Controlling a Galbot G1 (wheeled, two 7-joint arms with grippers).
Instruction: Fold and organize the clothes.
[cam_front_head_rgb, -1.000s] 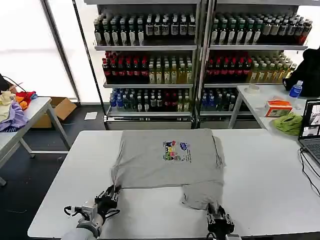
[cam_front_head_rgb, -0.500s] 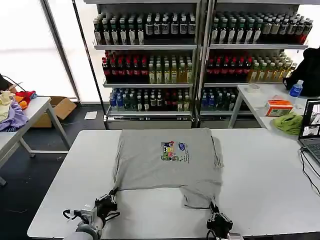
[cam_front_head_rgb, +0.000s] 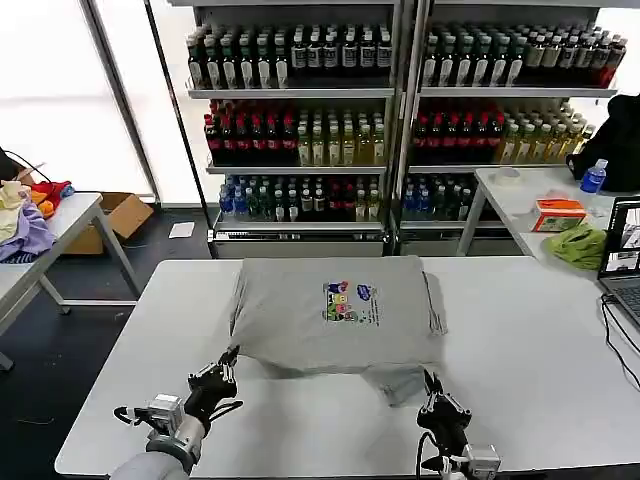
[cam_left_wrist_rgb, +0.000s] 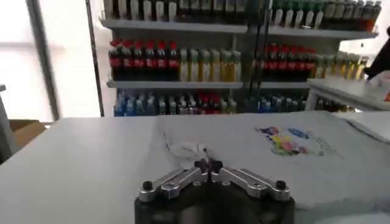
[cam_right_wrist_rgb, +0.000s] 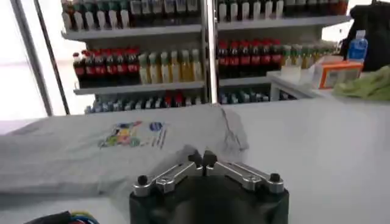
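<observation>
Behind the white counter (cam_front_head_rgb: 520, 340) stand drink shelves. From the head view, 1 grey shirt (cam_front_head_rgb: 335, 315) lies mid-counter, near hem being lifted; the fold has barely begun. Each wrist view shows the left hand (cam_left_wrist_rgb: 208, 165) and right hand (cam_right_wrist_rgb: 203, 159) clamped on that hem.

Black grippers with silver fingers (cam_left_wrist_rgb: 177, 181) (dark screws), grey wrists.

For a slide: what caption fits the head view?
Both claws, left and right, lift the grey shirt's near hem over the white table.
</observation>
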